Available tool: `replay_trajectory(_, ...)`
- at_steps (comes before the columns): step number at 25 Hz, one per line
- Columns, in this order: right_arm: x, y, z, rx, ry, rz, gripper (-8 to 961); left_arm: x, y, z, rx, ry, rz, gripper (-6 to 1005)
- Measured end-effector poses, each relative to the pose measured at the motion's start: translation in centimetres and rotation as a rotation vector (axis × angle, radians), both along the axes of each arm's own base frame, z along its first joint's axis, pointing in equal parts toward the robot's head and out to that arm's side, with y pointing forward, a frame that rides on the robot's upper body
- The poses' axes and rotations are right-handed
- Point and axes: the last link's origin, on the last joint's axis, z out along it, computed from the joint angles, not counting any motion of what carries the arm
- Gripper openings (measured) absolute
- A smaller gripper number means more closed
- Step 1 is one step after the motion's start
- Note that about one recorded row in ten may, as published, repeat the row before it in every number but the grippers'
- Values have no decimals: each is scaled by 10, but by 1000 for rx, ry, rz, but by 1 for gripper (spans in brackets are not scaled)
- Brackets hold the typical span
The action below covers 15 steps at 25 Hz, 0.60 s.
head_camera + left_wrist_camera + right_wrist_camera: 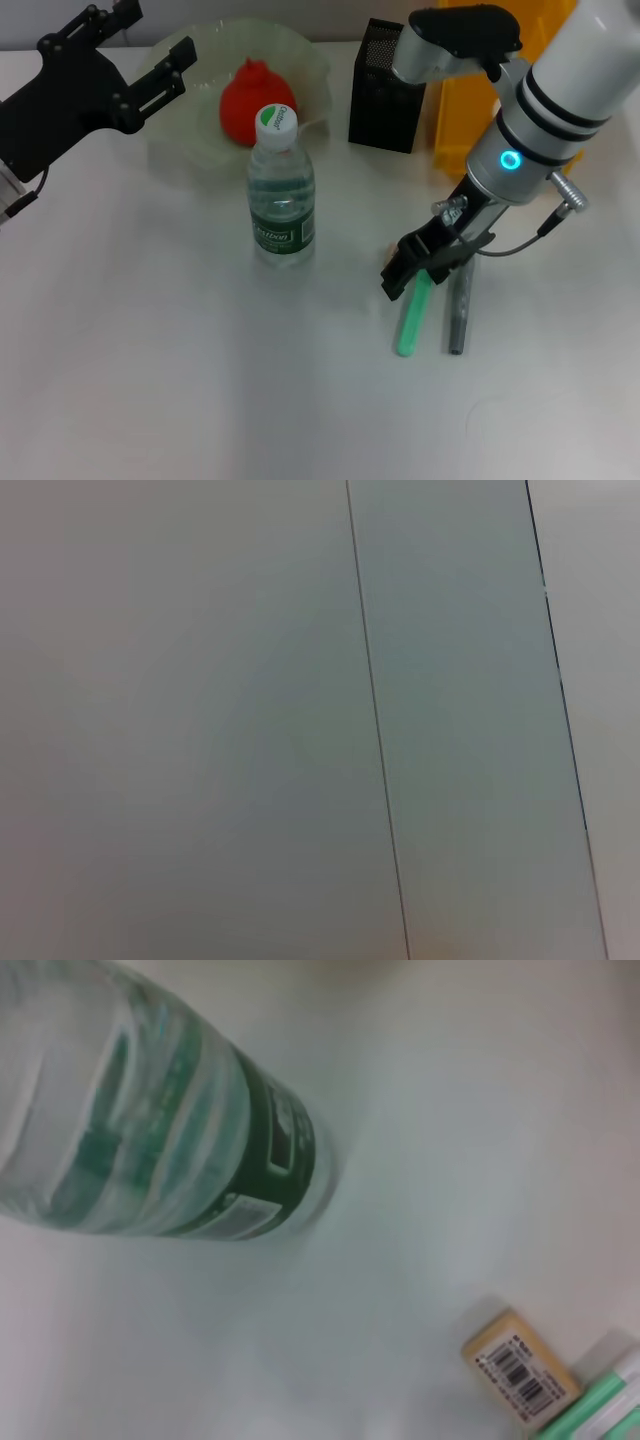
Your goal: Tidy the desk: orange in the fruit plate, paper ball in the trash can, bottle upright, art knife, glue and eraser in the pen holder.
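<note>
The orange [250, 100] lies in the pale-green fruit plate [310, 60] at the back. In front of it the bottle [282, 195] stands upright on the desk [150, 350]; its green label [285, 1150] shows in the right wrist view. My left gripper [165, 75] hovers open at the plate's left rim, holding nothing. My right gripper [425, 265] hangs open, low over the top ends of a green stick [410, 320] and a grey stick [457, 315]; I cannot tell which is the art knife and which the glue. The beige eraser [520, 1375] lies beside them. The paper ball is out of view.
The black mesh pen holder [385, 85] stands at the back, right of the plate, and the yellow trash can [470, 110] is just beyond it, partly behind my right arm. The left wrist view shows only a plain grey surface.
</note>
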Motion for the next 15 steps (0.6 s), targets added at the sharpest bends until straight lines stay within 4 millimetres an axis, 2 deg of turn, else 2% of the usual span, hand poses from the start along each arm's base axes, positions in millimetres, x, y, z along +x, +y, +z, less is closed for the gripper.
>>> replay_trajectory(15,8,-1,-3,1,-8,-25,674,-1,0,0,6,6,3,716)
